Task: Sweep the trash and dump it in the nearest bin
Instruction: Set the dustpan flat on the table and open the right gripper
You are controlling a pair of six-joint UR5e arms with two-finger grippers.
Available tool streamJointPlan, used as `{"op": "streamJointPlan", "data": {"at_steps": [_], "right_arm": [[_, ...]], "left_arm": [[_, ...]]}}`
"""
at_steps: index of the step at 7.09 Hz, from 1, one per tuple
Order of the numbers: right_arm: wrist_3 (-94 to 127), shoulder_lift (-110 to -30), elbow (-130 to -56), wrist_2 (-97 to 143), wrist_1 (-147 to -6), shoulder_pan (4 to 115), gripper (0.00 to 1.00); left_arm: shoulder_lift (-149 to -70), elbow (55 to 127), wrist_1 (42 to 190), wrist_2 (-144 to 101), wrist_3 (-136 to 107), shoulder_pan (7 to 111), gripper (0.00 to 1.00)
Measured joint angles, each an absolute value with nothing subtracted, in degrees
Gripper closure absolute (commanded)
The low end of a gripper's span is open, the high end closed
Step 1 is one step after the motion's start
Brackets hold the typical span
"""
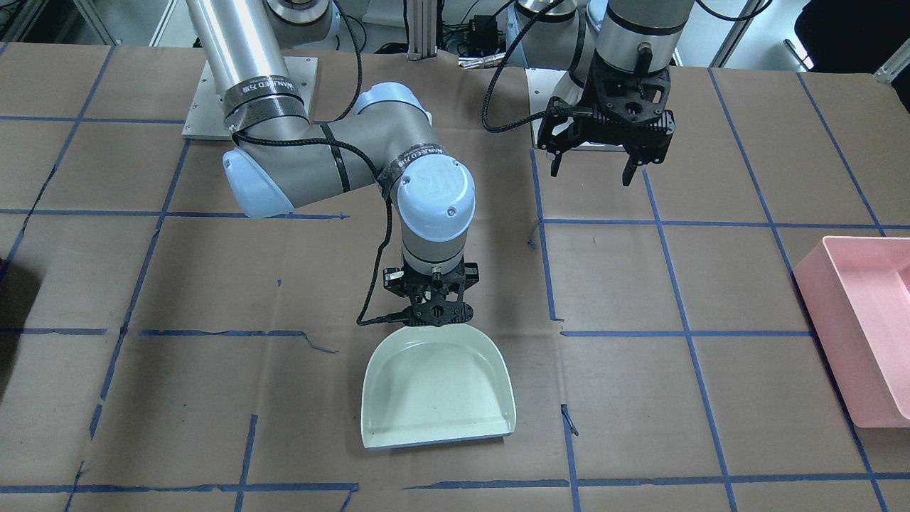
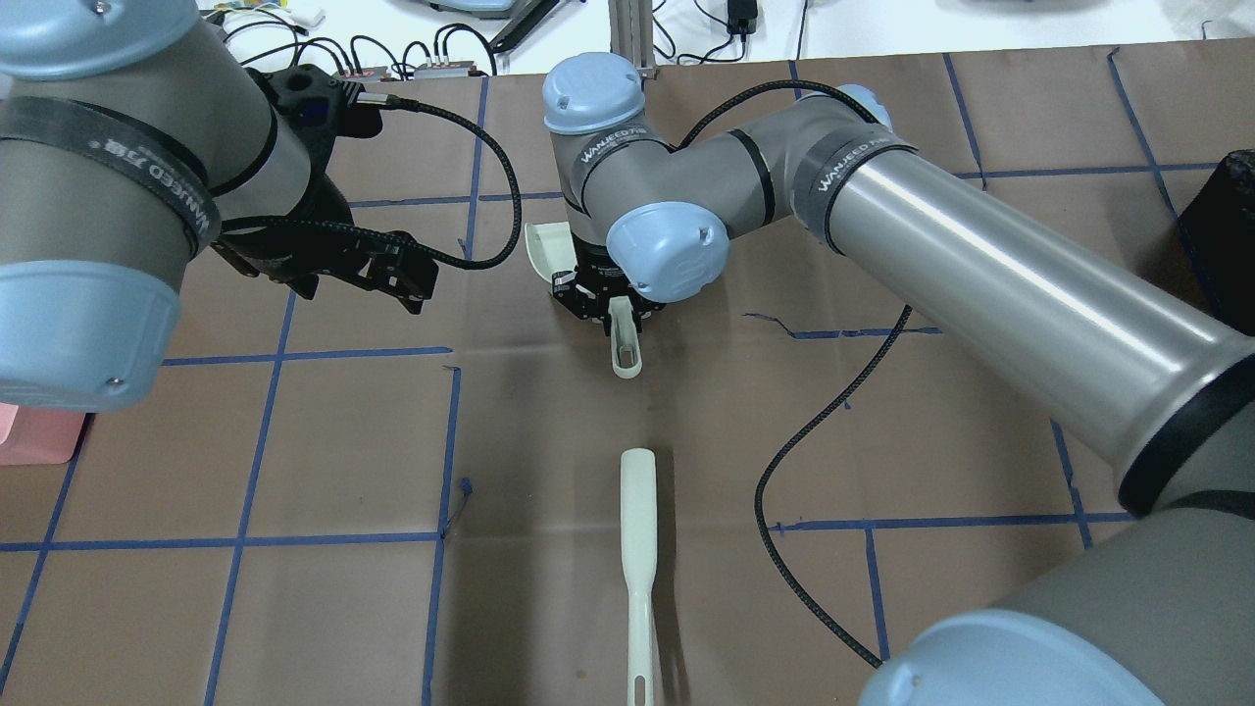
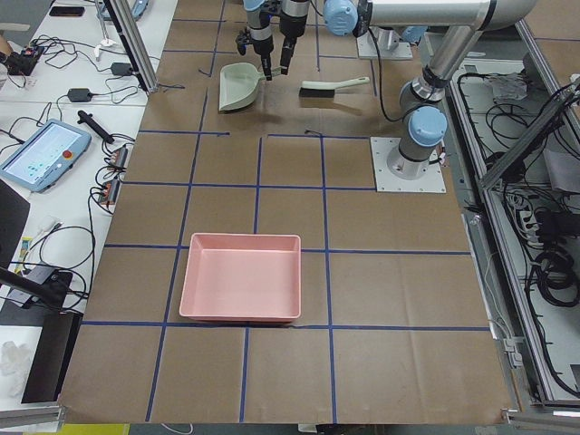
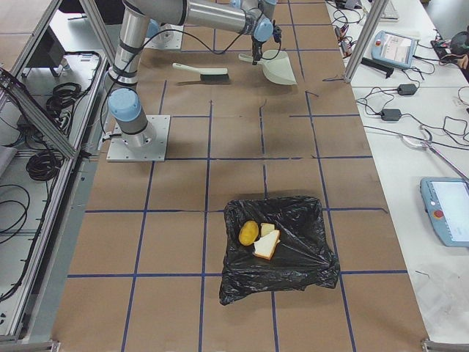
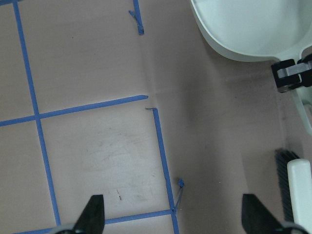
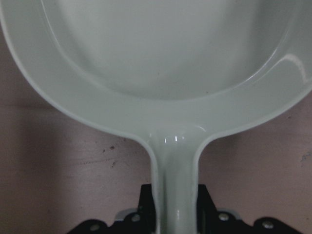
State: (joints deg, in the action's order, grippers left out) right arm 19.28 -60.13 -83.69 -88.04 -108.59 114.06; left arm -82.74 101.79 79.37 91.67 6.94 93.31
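The right gripper [image 1: 431,313] is clamping its jaws on the handle of the pale green plastic dustpan [image 1: 437,391], which is held up over the brown paper-covered bench [image 1: 213,284]. The left gripper [image 1: 591,174] is hovering, jaws wide, at the dustpan's 1 o'clock in the front-facing view. The lumpy yellow potato-like piece [image 4: 248,232] and two torn white bread pieces [image 4: 267,247] are sitting in the black bag-lined bin [image 4: 293,275], well apart from the dustpan.

A worktop [image 1: 711,398] covered in brown paper, marked into squares with blue tape [image 1: 682,333]. A pale dustpan [image 1: 437,391] and a matching brush [image 2: 637,549] are near the middle. A pink tray [image 3: 241,276] sits at one end and a black bin bag [image 4: 282,253] at the other.
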Motion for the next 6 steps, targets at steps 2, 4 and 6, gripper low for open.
{"op": "streamJointPlan", "data": {"at_steps": [2, 4, 6], "right_arm": [[19.4, -59.6, -83.9, -88.3, -111.8, 113.6, 0.98], [19.8, -58.3, -83.9, -88.3, -112.9, 113.4, 0.98], [20.0, -57.5, -83.8, -88.3, -113.4, 113.3, 0.98]], "left_arm": [[-83.0, 101.8, 79.6, 91.7, 6.7, 93.6, 0.01], [-82.9, 102.1, 79.5, 91.6, 6.7, 93.7, 0.01], [-82.8, 102.3, 79.5, 91.5, 6.6, 93.7, 0.01]]}}
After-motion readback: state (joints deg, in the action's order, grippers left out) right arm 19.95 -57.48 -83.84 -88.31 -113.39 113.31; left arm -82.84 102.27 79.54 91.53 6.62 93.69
